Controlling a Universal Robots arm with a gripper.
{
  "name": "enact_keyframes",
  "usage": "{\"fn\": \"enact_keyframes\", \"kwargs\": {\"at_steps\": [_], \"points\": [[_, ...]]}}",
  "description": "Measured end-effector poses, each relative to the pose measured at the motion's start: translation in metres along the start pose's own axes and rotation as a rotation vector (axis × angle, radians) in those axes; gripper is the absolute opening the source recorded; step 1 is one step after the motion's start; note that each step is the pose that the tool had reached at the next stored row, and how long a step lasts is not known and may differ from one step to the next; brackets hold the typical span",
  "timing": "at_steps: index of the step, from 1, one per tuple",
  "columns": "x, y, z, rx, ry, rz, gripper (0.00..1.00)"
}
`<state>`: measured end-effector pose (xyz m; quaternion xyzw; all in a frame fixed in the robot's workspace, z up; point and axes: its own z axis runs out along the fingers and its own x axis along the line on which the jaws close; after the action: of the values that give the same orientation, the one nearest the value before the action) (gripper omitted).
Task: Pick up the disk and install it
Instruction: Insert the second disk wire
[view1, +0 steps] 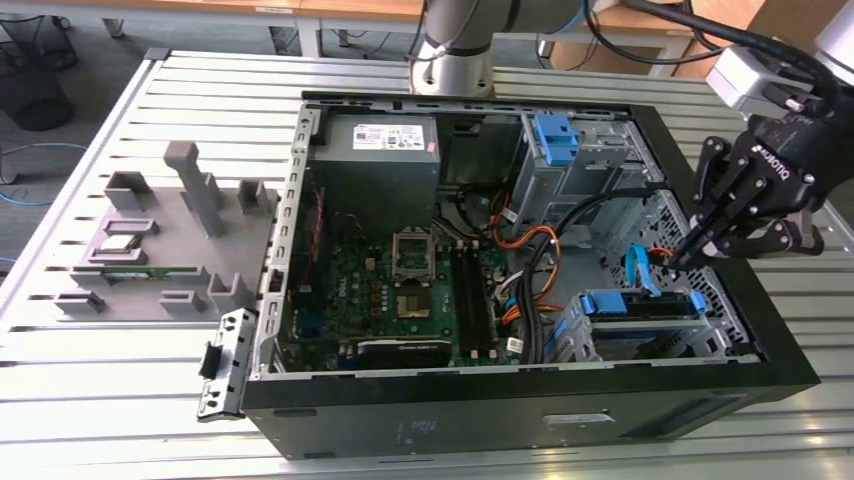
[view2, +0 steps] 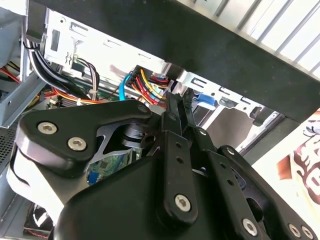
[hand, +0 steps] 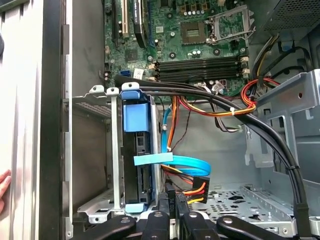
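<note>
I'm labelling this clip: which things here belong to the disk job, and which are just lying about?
Job in hand:
disk
drive cage
gripper

Lying about:
power supply
motherboard
grey fixtures on the table
upper blue bracket

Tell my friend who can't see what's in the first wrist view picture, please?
The disk, with blue rails, sits on edge in a metal drive cage inside an open computer case. The gripper is beside its lower end, fingers together, near a black plug with coloured wires. Beyond are black cables and the green motherboard.
</note>
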<state>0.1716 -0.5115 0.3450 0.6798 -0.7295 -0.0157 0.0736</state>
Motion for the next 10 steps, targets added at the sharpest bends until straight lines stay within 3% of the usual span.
{"fn": "enact_keyframes", "kwargs": {"at_steps": [10], "points": [[0.0036,0.0105,0.0026,0.025,-0.0148,-0.009,0.18]]}}
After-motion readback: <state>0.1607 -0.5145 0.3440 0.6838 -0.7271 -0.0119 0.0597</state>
